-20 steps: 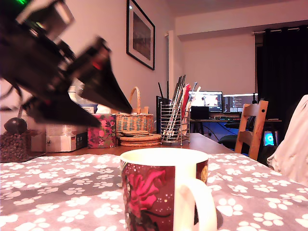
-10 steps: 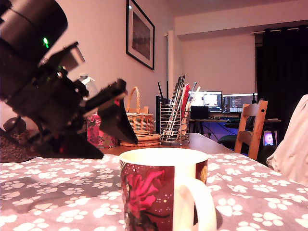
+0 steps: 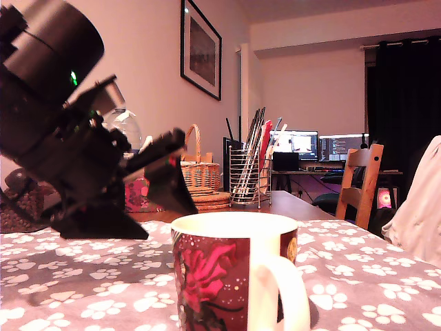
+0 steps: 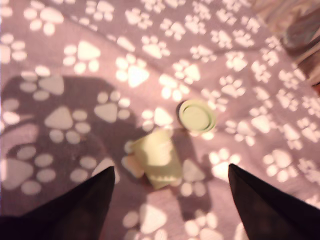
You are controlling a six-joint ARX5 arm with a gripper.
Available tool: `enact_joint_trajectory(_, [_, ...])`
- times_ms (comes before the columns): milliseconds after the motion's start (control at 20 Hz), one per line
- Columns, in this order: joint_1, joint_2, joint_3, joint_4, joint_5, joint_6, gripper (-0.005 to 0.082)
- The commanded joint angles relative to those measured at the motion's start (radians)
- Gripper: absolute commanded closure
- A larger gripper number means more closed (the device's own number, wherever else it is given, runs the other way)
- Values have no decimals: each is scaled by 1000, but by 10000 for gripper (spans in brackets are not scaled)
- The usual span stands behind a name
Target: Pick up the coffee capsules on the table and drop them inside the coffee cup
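Paw-print table (image 4: pixel 165 45), two capsules (image 4: pixel 196 115) upright and toppled (image 4: pixel 159 159).

A: Capsules? 
B: 2 pale capsules on the cloth-covered table (image 4: pixel 70 30): capsule 1 (image 4: pixel 196 115) upright, capsule 2 (image 4: pixel 158 158) on its side. 
A: Cup? 
B: Cup (image 3: pixel 234 272) upright, dark red, pink rose, white handle.

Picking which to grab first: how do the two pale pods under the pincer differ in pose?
In the wrist view, one capsule shows a round face toward the camera, apparently standing on end; the other capsule lies tipped on its side, showing its tapered wall. The lying one sits nearer the open pincer. Both look pale and rest on the paw-print cloth.
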Motion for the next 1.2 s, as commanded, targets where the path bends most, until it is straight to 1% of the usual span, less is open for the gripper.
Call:
enact_joint_trajectory(0, [-2,29,34,-18,-3,-7,113])
enact_joint_trajectory(150, [-2,36,71,-56,-3,-6,113])
enact_joint_trajectory(350, [6,46,134,-187,-18,-7,113])
enact_joint_trajectory(600, [5,100,196,-239,-9,-15,113])
enact_joint_trajectory(850, [5,171,266,-327,-3,-14,113])
enact_joint_trajectory(1000, [5,194,282,-335,-2,-14,119])
enact_joint_trajectory(1050, [5,194,282,-337,-3,-14,145])
enact_joint_trajectory(1150, [5,194,282,-348,-3,-14,241])
